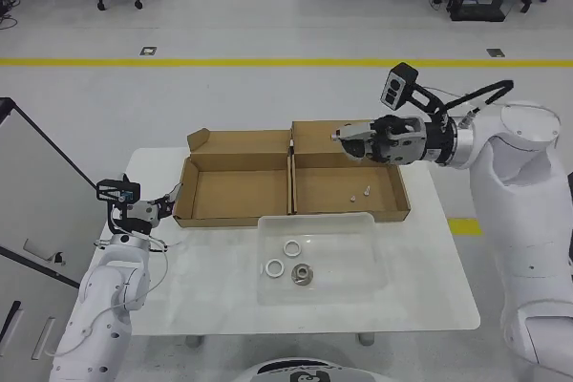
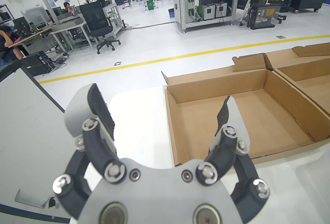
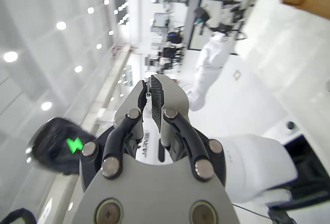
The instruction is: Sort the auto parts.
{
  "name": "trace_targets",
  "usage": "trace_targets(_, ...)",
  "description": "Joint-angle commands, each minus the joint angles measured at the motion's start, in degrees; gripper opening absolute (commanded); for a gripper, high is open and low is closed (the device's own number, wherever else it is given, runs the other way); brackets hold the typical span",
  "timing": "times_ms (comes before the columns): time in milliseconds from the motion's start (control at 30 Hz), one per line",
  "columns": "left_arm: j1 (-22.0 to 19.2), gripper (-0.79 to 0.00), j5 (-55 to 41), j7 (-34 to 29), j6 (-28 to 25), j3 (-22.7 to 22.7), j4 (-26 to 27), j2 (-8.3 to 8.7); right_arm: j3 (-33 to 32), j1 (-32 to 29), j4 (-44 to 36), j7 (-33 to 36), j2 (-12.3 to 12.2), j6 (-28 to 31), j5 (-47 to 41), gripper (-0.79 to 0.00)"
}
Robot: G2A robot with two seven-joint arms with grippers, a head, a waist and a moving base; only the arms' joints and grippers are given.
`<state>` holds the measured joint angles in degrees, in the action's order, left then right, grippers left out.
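Two open cardboard boxes stand side by side, the left box [image 1: 231,196] holding nothing and the right box [image 1: 396,196] holding two small screws [image 1: 359,194]. In front of them a clear tray [image 1: 363,229] holds two white rings [image 1: 282,259] and a metal bearing [image 1: 301,276]. My right gripper [image 1: 341,137] hangs above the right box, shut on a small screw [image 3: 147,87] pinched at its fingertips. My left gripper [image 2: 159,103] is open with nothing in it, low at the table's left edge beside the left box [image 2: 232,119].
The white table [image 1: 420,306] has bare surface right of the tray. A grey cabinet [image 1: 19,181] stands close on the left. Upright box flaps [image 1: 199,141] rise at the far corners.
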<state>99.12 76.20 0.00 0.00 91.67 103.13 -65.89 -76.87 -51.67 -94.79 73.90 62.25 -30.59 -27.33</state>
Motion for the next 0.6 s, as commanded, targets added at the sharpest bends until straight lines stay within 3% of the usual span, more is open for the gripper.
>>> trace_targets(0, 0.0, 0.0, 0.0, 0.0, 0.0, 0.0, 0.0, 0.0, 3.3, 3.9, 3.0, 0.8, -0.5, 1.0, 8.7, -0.785)
trace_targets(267, 0.0, 0.0, 0.0, 0.0, 0.0, 0.0, 0.0, 0.0, 21.1, 19.4, 18.1, 4.0, 0.1, 4.2, 30.8, -0.785)
trace_targets(567, 0.0, 0.0, 0.0, 0.0, 0.0, 0.0, 0.0, 0.0, 36.4, 28.2, 34.0, 3.1, 4.6, 6.9, 40.5, -0.785)
